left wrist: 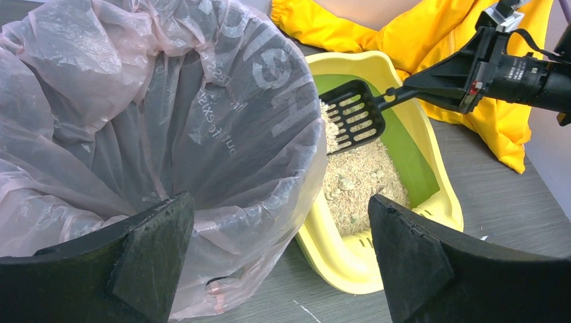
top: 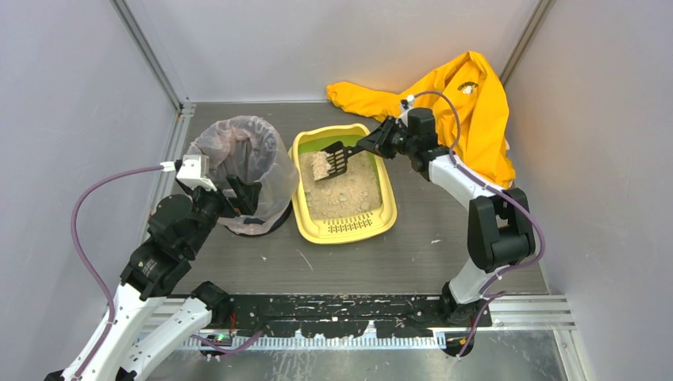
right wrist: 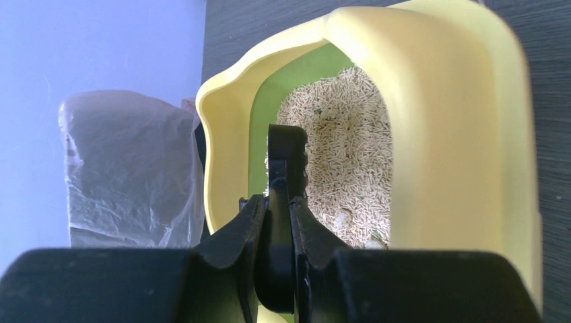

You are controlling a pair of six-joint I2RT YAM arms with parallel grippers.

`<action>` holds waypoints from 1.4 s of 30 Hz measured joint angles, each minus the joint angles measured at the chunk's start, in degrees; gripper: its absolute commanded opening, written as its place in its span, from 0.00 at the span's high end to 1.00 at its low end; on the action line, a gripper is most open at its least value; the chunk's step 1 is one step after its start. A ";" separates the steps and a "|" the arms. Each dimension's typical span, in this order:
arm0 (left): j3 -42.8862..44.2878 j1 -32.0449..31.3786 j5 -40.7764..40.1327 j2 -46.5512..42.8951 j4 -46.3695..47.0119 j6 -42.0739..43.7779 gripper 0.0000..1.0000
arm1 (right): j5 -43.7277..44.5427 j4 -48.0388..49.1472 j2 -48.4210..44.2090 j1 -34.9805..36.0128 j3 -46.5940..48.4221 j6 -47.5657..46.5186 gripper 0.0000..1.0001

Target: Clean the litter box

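The yellow litter box [top: 379,225] with green inner wall and beige litter sits mid-table; it also shows in the left wrist view [left wrist: 350,259] and the right wrist view [right wrist: 444,101]. My right gripper [top: 374,143] is shut on the handle of a black slotted scoop [top: 334,161], whose head hangs over the far left of the litter with a pale clump on it. The scoop also shows in the left wrist view [left wrist: 353,116] and edge-on in the right wrist view [right wrist: 286,155]. My left gripper [left wrist: 279,259] is open, empty, at the near side of the bag-lined bin [top: 242,159].
A yellow garment [top: 460,103] lies at the back right, behind the right arm. The bin [left wrist: 155,121] stands just left of the litter box, almost touching it. Grey walls close in the left, right and back sides.
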 measured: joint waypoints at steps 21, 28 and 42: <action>0.00 0.00 0.04 0.00 0.00 -0.02 0.00 | -10.16 17.31 -6.40 -10.99 -13.79 12.83 0.99; 0.00 0.00 0.04 0.52 0.02 -0.02 0.00 | -13.07 23.71 -6.10 -12.07 -15.93 17.66 0.99; 0.00 0.00 0.07 1.11 0.17 -0.02 0.00 | -15.80 40.52 -0.24 -11.43 -20.20 28.15 0.99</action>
